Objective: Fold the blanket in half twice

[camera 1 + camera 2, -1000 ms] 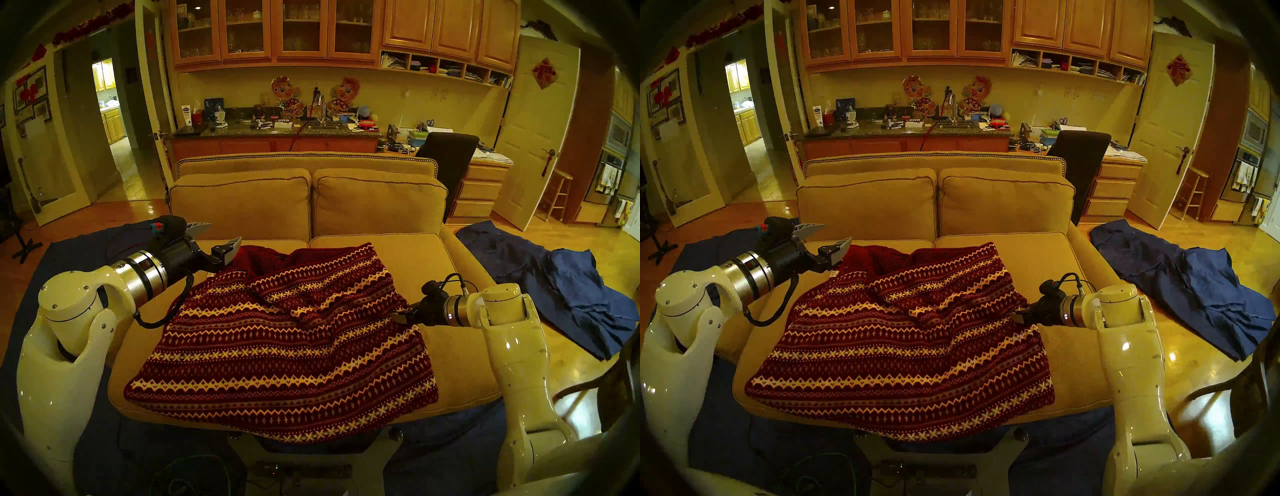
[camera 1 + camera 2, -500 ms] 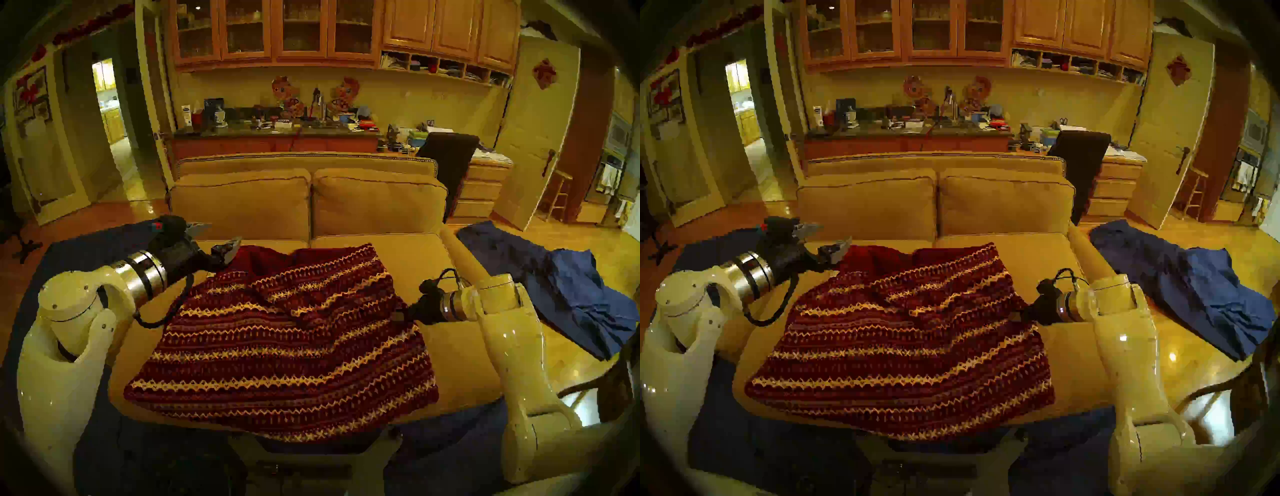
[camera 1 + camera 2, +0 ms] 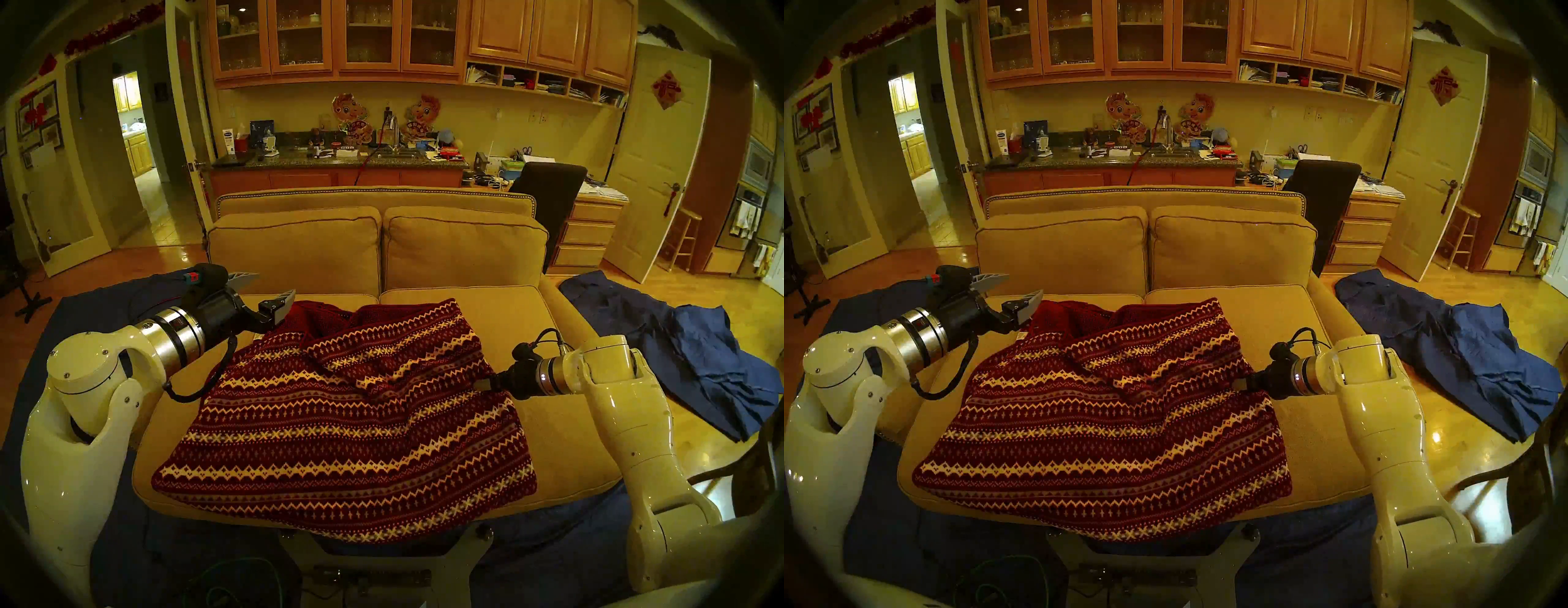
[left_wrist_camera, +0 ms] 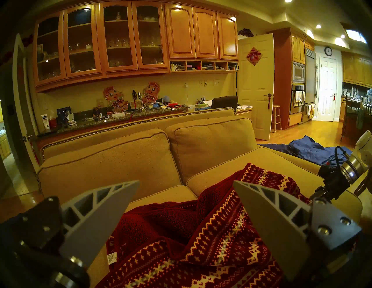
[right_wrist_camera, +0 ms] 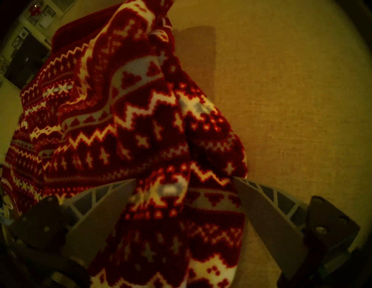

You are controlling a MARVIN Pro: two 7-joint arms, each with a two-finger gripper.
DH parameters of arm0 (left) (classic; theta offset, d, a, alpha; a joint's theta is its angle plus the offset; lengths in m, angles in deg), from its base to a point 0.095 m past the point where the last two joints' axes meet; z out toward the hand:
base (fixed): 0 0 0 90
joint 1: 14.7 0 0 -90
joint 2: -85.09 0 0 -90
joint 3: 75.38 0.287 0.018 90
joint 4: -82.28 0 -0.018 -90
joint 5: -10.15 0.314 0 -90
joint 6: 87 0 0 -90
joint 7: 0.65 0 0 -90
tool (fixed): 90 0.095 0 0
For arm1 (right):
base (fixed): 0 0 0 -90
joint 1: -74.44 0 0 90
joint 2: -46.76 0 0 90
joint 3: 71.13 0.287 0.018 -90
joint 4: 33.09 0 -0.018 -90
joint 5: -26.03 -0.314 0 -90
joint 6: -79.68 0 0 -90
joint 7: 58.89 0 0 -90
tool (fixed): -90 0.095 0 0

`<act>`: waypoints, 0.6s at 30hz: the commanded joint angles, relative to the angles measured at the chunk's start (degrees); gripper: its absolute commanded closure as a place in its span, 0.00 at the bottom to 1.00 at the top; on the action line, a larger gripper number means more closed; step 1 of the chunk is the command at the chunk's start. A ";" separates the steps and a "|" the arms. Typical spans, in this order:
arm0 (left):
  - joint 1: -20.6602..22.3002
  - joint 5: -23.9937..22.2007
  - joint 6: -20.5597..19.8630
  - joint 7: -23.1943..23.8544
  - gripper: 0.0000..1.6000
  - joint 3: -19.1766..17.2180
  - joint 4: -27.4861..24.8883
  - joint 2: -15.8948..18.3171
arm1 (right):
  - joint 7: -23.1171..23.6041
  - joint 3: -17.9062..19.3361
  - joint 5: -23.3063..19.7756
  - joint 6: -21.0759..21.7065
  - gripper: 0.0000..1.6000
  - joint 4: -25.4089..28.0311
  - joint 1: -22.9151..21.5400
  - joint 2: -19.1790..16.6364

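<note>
The blanket (image 3: 348, 416) lies rumpled on the sofa seat, patterned side up. Its plain red reverse shows at the back fold, and its front edge hangs over the seat. My left gripper (image 3: 275, 284) hovers open high above the blanket's back left corner. In the left wrist view the left gripper (image 4: 186, 183) holds nothing, with the blanket (image 4: 201, 241) below it. My right gripper (image 3: 483, 384) sits low at the blanket's right edge. In the right wrist view the right gripper (image 5: 184, 179) is open and straddles a bunched fold of blanket (image 5: 141, 130).
The tan sofa (image 3: 488, 305) has its back cushions (image 3: 297, 250) right behind the blanket. A wrinkled blue cloth (image 3: 700, 361) lies on the floor to the right and a dark blue floor sheet (image 3: 85, 305) to the left. A wooden chair (image 3: 755, 467) stands near my right arm.
My right arm's elbow and wrist have risen a little and swung outward, while its gripper stays at the blanket's right edge. The left arm and the blanket have not moved.
</note>
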 commanded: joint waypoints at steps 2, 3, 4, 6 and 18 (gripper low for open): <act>0.46 -0.07 0.30 0.01 0.00 -0.14 -0.31 0.02 | 5.92 -0.68 -6.96 0.46 0.00 4.67 -1.11 -4.60; 0.45 -0.08 0.30 0.01 0.00 -0.14 -0.31 0.02 | 5.84 -0.82 -7.71 0.46 0.00 5.20 -1.03 -5.31; 0.45 -0.08 0.31 0.01 0.00 -0.14 -0.31 0.02 | 5.69 -0.98 -8.60 0.46 0.00 5.44 -1.01 -5.96; 0.46 -0.08 0.32 0.00 0.00 -0.14 -0.31 0.02 | 5.51 -1.60 -9.59 0.46 0.00 5.83 -1.01 -7.32; 0.47 -0.11 0.41 -0.01 0.00 -0.12 -0.29 0.03 | 5.36 -8.46 -14.75 0.46 0.00 0.72 -4.55 -12.75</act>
